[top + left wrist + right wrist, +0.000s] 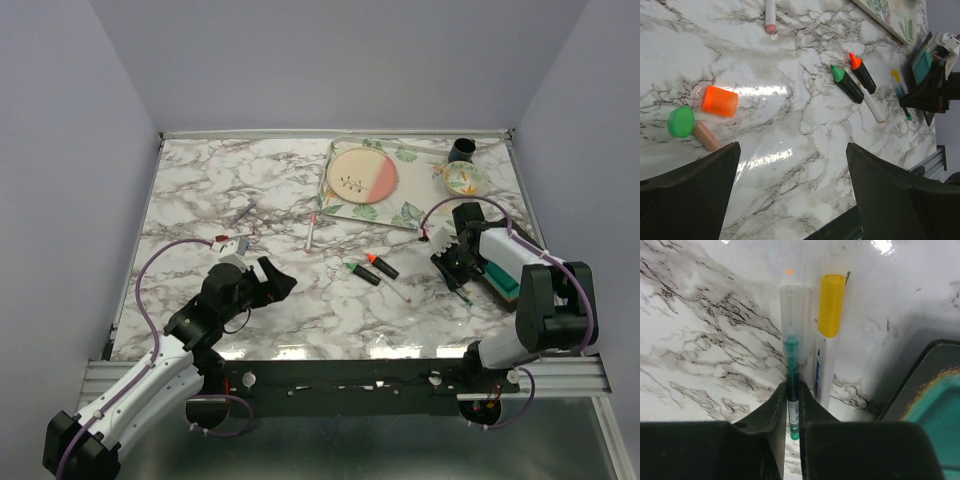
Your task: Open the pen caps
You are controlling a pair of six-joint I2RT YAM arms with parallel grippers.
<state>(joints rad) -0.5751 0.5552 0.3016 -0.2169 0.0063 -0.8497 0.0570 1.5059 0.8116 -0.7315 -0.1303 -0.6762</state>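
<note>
Nearest to us, the right end effector is pressed together on the barrel of a thin green pen, which seems to lie along the tabletop. The left end effector hangs spread wide over the marble, holding nothing and well apart from its partner. A floral tray sits toward the far side, and nearer the middle lie two black highlighters, both already bare-tipped. The white pen just beside the pinched one wears a yellow cap, and the green pen's tip sits under a clear cap. Smallest are the loose caps below the left wrist: an orange cap, a green cap and a pinkish cap just beside it. We judge three risks. The pinch sits on a slim barrel, so the pen may swivel or slip when its cap is tugged. The white pen lies so close that a lift could drag it along. The clear cap gives the left fingers a short, slick target.
</note>
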